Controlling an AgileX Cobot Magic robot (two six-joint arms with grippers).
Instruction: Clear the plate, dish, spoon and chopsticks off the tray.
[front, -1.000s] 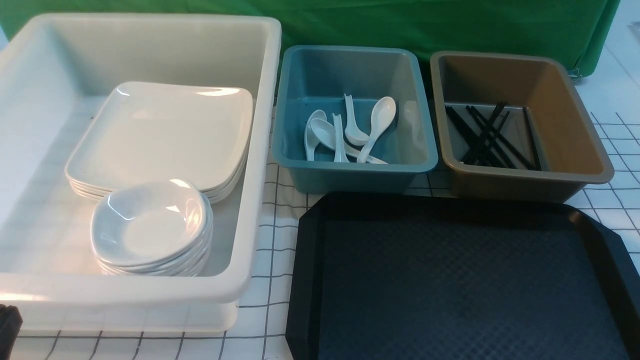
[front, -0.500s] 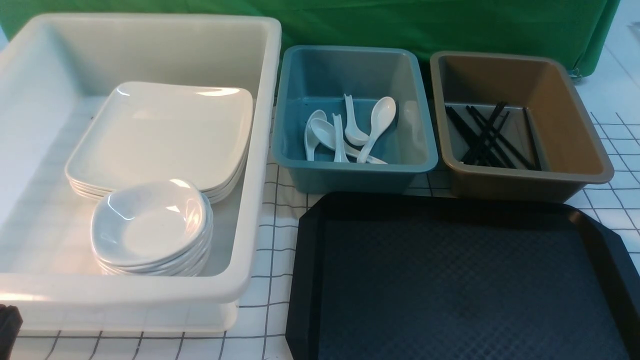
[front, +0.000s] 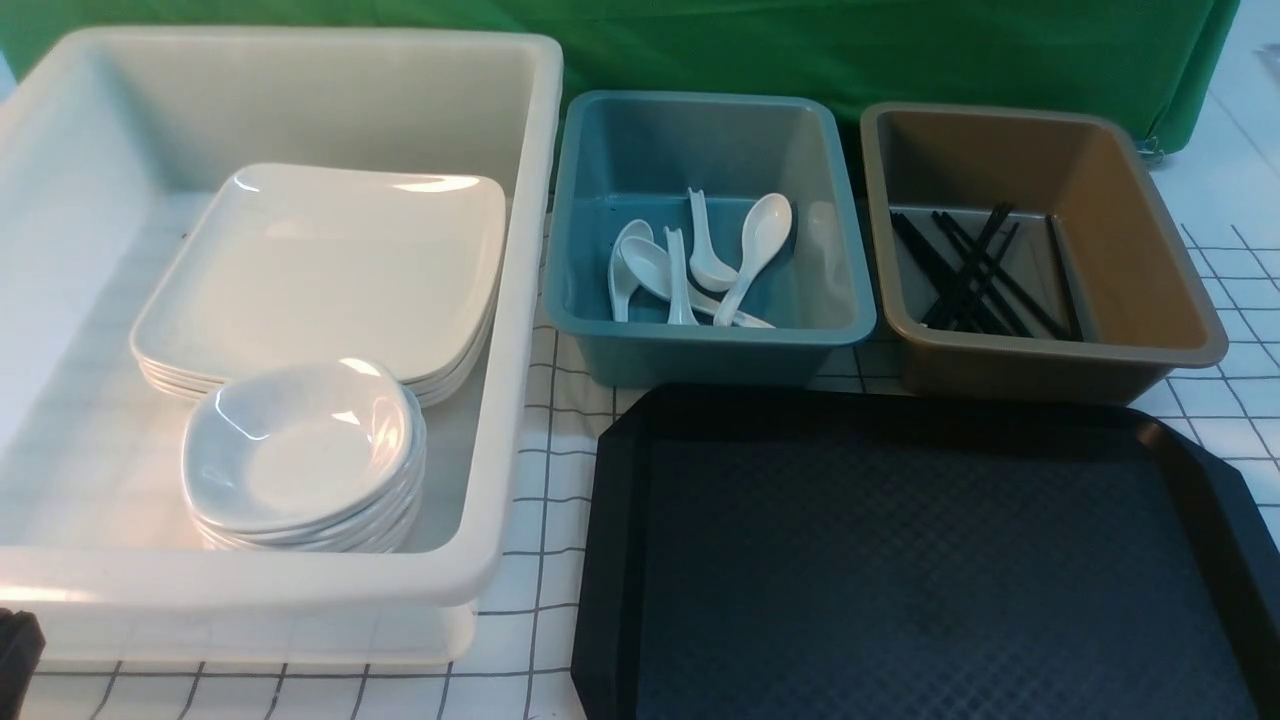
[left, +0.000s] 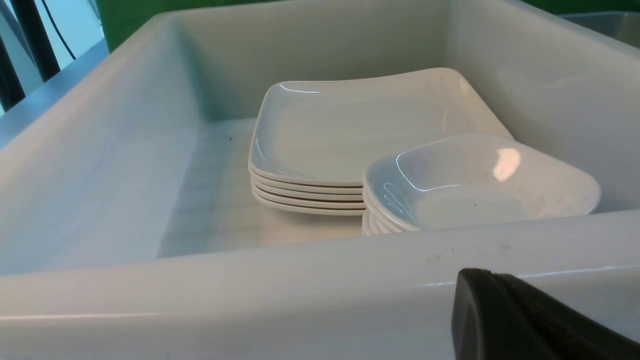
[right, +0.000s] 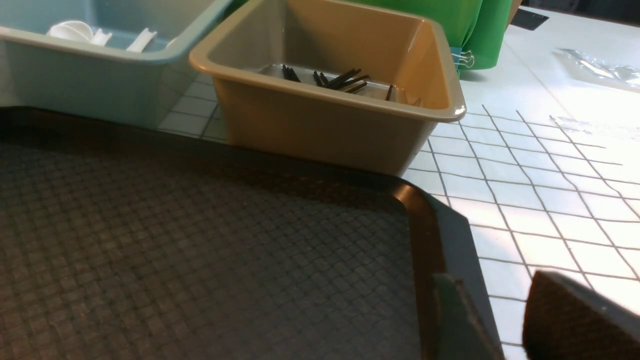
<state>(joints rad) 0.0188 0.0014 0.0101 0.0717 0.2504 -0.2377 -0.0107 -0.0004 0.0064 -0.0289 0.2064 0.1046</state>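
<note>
The black tray (front: 900, 560) lies at the front right with nothing on it; it also shows in the right wrist view (right: 200, 240). White plates (front: 330, 270) are stacked in the white tub, with small dishes (front: 300, 450) stacked in front; both stacks show in the left wrist view, plates (left: 340, 135) and dishes (left: 475, 185). White spoons (front: 700, 265) lie in the teal bin. Black chopsticks (front: 975, 270) lie in the brown bin. My left gripper (left: 489, 275) is shut and empty, outside the tub's near wall. My right gripper (right: 500, 320) is open and empty over the tray's right rim.
The white tub (front: 520, 300) fills the left side. The teal bin (front: 700, 355) and brown bin (front: 1050, 370) stand side by side behind the tray. A white checked cloth (front: 545, 480) covers the table. A green backdrop (front: 850, 50) hangs behind.
</note>
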